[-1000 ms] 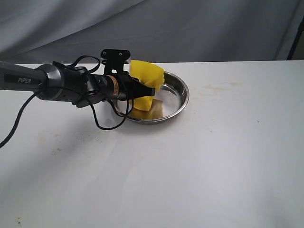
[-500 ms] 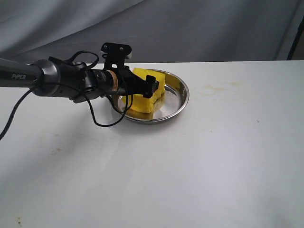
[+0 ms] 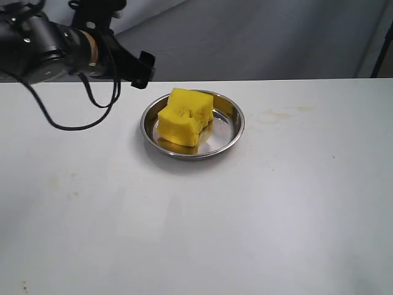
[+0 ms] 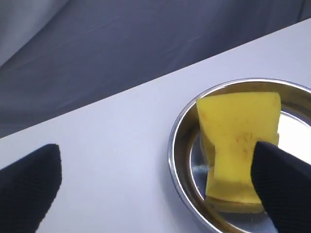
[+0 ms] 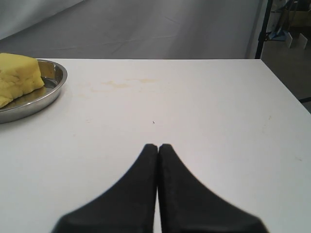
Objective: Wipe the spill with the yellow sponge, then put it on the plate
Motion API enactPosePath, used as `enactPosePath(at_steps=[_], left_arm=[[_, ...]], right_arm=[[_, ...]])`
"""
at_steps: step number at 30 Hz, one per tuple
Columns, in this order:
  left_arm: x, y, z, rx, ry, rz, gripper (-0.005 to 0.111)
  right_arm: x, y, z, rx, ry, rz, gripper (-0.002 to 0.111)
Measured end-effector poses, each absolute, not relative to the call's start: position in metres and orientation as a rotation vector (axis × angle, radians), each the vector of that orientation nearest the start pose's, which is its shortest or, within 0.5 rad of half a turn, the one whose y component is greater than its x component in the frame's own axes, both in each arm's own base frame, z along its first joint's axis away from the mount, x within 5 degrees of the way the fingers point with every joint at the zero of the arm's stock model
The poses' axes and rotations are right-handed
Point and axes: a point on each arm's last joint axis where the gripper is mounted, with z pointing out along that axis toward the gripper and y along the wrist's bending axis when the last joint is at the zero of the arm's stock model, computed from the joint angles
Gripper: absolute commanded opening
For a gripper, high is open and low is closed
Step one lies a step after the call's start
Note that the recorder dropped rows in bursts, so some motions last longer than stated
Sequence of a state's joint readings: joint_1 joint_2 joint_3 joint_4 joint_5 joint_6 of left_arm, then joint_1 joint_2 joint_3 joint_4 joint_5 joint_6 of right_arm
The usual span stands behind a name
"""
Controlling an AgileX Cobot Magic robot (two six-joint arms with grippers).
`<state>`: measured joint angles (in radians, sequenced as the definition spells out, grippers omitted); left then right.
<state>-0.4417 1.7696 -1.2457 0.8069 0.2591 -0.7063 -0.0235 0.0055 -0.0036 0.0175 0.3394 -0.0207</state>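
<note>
The yellow sponge (image 3: 184,117) lies loose in the shiny steel plate (image 3: 236,123), leaning toward its left side. My left gripper (image 3: 142,69) hangs open above the table, up and to the left of the plate, holding nothing. In the left wrist view its fingers (image 4: 284,187) stand wide apart, with the sponge (image 4: 238,136) and the plate's rim (image 4: 176,145) beyond them. My right gripper (image 5: 158,145) is shut and empty, well above bare table, with the plate (image 5: 53,87) and sponge (image 5: 17,75) far off. It is out of the exterior view. No amber spill shows.
A faint pale yellowish stain (image 3: 282,112) marks the white table right of the plate, also visible as the stain (image 5: 126,83) in the right wrist view. A grey curtain hangs behind the table. The table's right edge (image 5: 286,87) is near a dark stand.
My left gripper has let go of the sponge, opened, and pulled up and back to the left. The sponge has settled in the plate.
</note>
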Motion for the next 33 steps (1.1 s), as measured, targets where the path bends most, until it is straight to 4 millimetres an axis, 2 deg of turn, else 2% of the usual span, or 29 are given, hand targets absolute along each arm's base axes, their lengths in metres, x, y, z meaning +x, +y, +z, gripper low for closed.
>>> enactPosePath(at_steps=[3,7,13,15,19,25,33], left_arm=[[0.344,-0.143,0.278,0.458,2.086,0.005,0.104],[0.291,-0.11,0.314,0.423,2.038,0.099,0.104],[0.227,-0.07,0.345,0.325,1.972,0.173,0.104],[0.212,-0.062,0.351,0.301,1.947,0.173,0.104],[0.183,-0.048,0.359,0.267,1.887,0.156,0.104],[0.147,-0.03,0.358,0.23,1.817,0.137,0.104],[0.116,-0.015,0.348,0.199,1.764,0.123,0.104]], right_arm=[[0.054,-0.001,0.183,0.014,1.825,-0.014,0.0],[0.054,-0.001,0.183,0.014,1.825,-0.014,0.0],[0.054,-0.001,0.183,0.014,1.825,-0.014,0.0],[0.054,-0.001,0.183,0.014,1.825,-0.014,0.0],[0.054,-0.001,0.183,0.014,1.825,-0.014,0.0],[0.054,-0.001,0.183,0.014,1.825,-0.014,0.0],[0.054,-0.001,0.183,0.014,1.825,-0.014,0.0]])
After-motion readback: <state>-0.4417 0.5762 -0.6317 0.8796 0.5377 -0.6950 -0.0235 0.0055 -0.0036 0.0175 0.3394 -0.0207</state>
